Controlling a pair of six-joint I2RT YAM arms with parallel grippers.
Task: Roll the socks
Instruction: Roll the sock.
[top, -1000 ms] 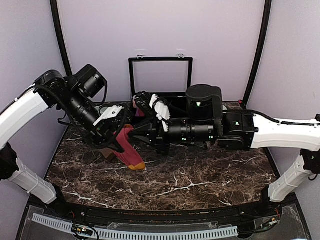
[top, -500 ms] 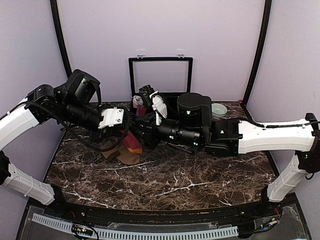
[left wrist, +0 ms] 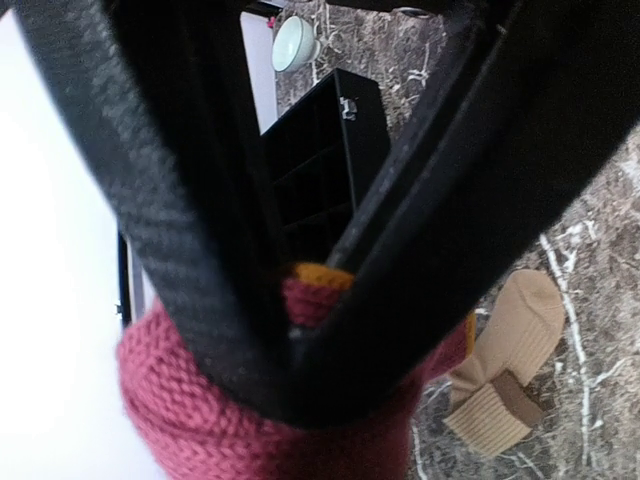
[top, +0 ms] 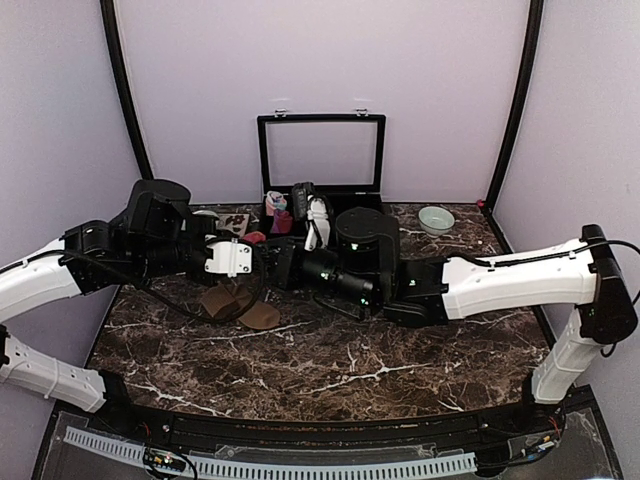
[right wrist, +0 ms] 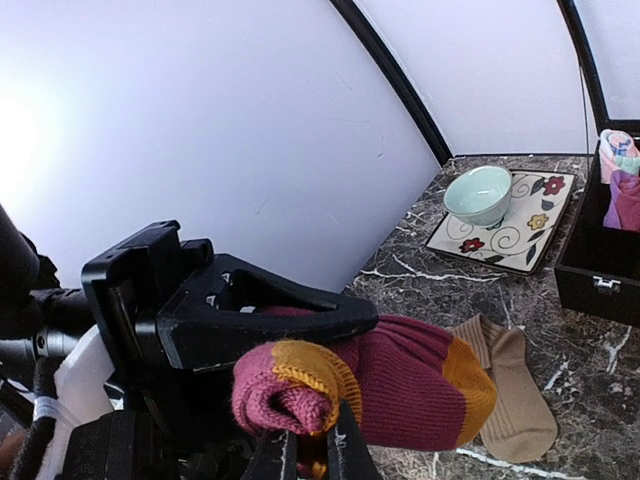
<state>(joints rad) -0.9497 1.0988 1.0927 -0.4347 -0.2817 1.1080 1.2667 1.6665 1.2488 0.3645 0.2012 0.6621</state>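
One maroon sock bundle (right wrist: 400, 385), one tan pair (right wrist: 512, 400), one plate (right wrist: 535, 242).

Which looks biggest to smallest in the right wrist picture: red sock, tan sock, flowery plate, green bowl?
1. red sock, though it is nearest the camera.
2. tan sock and flowery plate look about alike.
3. green bowl.

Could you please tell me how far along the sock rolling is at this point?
Nothing looks finished yet. In hand: the maroon socks, partly rolled, are clamped by both the left gripper and the right gripper. Left to do: the tan socks lie flat and unrolled on the table.
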